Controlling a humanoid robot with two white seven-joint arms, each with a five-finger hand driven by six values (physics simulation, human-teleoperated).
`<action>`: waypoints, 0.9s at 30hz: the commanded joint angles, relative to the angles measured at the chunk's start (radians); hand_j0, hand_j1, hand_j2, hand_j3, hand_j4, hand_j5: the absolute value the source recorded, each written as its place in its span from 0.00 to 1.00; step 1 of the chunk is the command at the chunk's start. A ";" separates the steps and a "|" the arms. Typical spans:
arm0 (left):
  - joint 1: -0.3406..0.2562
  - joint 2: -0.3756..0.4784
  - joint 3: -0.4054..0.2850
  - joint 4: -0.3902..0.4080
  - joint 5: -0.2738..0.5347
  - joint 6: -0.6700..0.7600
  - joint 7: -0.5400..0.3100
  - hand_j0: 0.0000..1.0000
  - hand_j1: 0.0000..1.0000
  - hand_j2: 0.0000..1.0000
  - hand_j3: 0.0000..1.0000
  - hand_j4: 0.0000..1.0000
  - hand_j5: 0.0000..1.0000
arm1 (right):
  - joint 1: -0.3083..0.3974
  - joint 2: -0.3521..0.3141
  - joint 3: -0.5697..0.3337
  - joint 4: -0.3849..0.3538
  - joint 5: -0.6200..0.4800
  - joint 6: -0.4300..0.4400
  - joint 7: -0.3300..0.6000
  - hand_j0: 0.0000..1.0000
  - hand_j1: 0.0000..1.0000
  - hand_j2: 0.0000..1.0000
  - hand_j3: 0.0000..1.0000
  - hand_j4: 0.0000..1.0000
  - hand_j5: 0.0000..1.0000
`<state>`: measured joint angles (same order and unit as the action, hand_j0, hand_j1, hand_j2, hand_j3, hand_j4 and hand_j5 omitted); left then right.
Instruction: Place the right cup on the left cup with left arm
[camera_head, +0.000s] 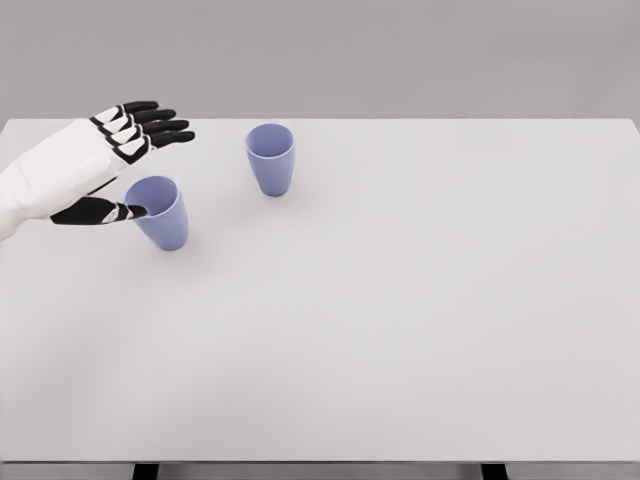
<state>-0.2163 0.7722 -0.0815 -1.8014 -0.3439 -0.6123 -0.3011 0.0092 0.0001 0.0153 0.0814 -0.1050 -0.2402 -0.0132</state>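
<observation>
Item 1, table (400, 330): white, flat, filling most of the head view.

Item 2, left cup (159, 212): lavender, standing upright, mouth up, sitting toward 9 o'clock of the table.

Item 3, right cup (270, 158): same lavender, standing upright at about 2 o'clock from the left cup, well apart from it, untouched.

Item 4, left hand (105, 165): entering from 9 o'clock, fingers (155, 125) extending straight and close together, thumb (100, 211) pointing at the left cup's rim and appearing to be just touching it. The hand is holding nothing.

Item 5, right hand: not showing.

Step in hand, as judged: the reach is under way; no grasp is made. The hand is hanging beside the wrong cup.

Next move, as judged: the hand is needing to travel toward 2 o'clock, past the left cup without knocking it, and to close around the right cup's wall.
</observation>
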 joint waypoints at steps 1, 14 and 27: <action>0.000 0.001 0.003 0.001 0.005 0.001 0.000 1.00 1.00 1.00 1.00 1.00 1.00 | 0.000 0.000 -0.003 0.000 -0.005 0.001 0.001 1.00 1.00 1.00 1.00 1.00 1.00; -0.170 0.159 -0.159 0.001 -0.030 0.001 -0.107 1.00 1.00 1.00 1.00 1.00 1.00 | 0.008 0.000 0.005 0.003 -0.001 0.002 0.001 1.00 1.00 1.00 1.00 1.00 1.00; -0.756 -0.001 -0.673 0.213 -0.314 0.001 -0.133 1.00 1.00 1.00 1.00 1.00 1.00 | 0.008 0.000 0.005 0.003 -0.001 0.002 0.001 1.00 1.00 1.00 1.00 1.00 1.00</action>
<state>-0.9771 0.8045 -0.7274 -1.6688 -0.6285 -0.6115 -0.4246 0.0169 0.0001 0.0201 0.0845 -0.1054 -0.2377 -0.0133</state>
